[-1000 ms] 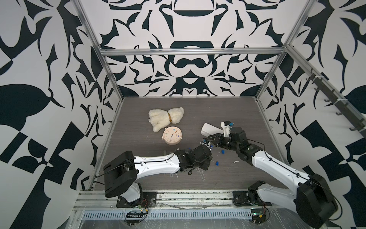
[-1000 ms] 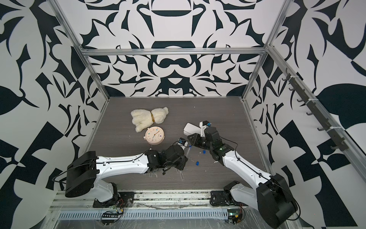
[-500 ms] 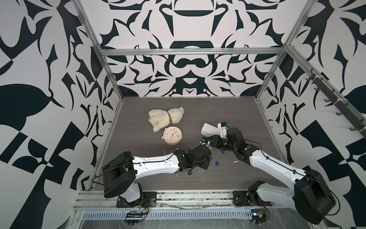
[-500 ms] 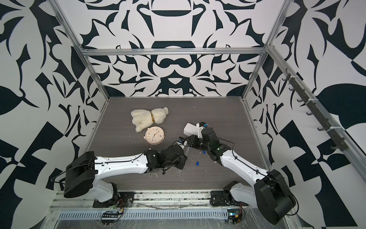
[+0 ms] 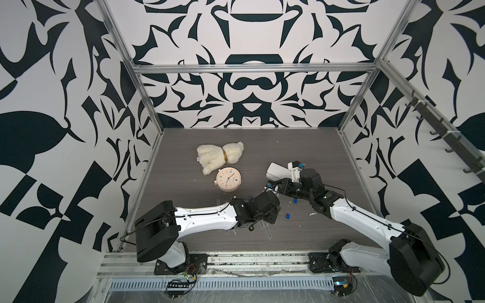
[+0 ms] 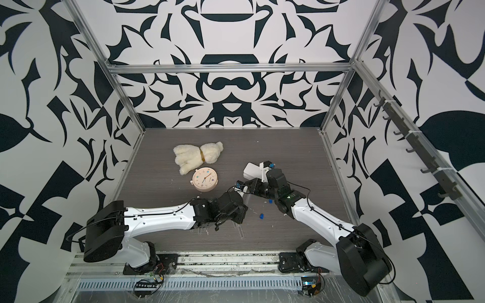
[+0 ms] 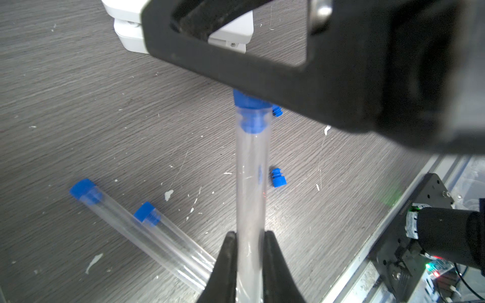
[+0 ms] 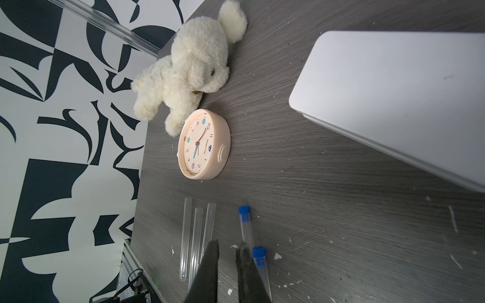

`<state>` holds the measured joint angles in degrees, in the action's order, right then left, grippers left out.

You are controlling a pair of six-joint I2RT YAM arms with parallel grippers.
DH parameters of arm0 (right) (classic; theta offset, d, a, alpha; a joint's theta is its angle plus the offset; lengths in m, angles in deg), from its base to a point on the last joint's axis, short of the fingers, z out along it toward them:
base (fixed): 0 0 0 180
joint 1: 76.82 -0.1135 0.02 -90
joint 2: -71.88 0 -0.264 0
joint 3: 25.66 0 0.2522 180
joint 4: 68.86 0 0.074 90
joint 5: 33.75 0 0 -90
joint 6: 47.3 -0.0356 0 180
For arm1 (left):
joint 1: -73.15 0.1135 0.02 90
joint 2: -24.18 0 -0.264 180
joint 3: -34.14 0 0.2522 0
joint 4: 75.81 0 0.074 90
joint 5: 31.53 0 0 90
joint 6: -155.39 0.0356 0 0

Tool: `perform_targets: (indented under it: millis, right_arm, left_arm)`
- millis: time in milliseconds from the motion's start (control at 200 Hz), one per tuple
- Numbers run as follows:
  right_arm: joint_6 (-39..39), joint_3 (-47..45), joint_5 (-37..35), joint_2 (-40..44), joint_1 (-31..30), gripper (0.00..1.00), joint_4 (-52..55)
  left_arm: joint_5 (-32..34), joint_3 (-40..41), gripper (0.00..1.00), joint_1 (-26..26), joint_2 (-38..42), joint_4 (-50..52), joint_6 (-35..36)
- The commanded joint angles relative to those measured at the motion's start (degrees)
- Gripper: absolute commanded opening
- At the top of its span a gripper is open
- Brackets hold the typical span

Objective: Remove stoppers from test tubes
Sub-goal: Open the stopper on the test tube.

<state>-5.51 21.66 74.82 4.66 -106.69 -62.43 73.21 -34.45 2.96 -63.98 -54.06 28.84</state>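
Roughly mid-tabletop, L gripper [image 7: 249,237] is clamped on a test tube [image 7: 252,183]. A blue stopper [image 7: 252,103] sits in the tube's mouth, its head under a finger of R gripper [image 8: 227,244]. R fingers are nearly together w/ a slim gap; can't tell if they pinch the stopper. Two capped tubes [image 7: 126,225] lie flat nearby. Two loose stoppers [image 7: 278,179] lie twd the front-right corner. Three uncapped tubes [image 8: 186,236] lie btwn the clock [image 8: 203,145] & the front edge.
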Motion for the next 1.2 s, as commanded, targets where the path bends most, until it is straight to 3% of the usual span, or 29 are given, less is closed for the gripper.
perform_targets:
  millis: [0,1195]
  right_arm:
    - [-0.7,-0.2,0.9,0.2,-0.4,0.14,-2.7]
    - [-0.3,0.1,-0.1,0.1,-0.9,0.18,-1.6]
  left_arm:
    - [1.1,-0.5,0.17,-0.1,1.1,-0.3,0.7]
    - [1.7,-0.3,0.16,-0.1,2.5,0.1,1.0]
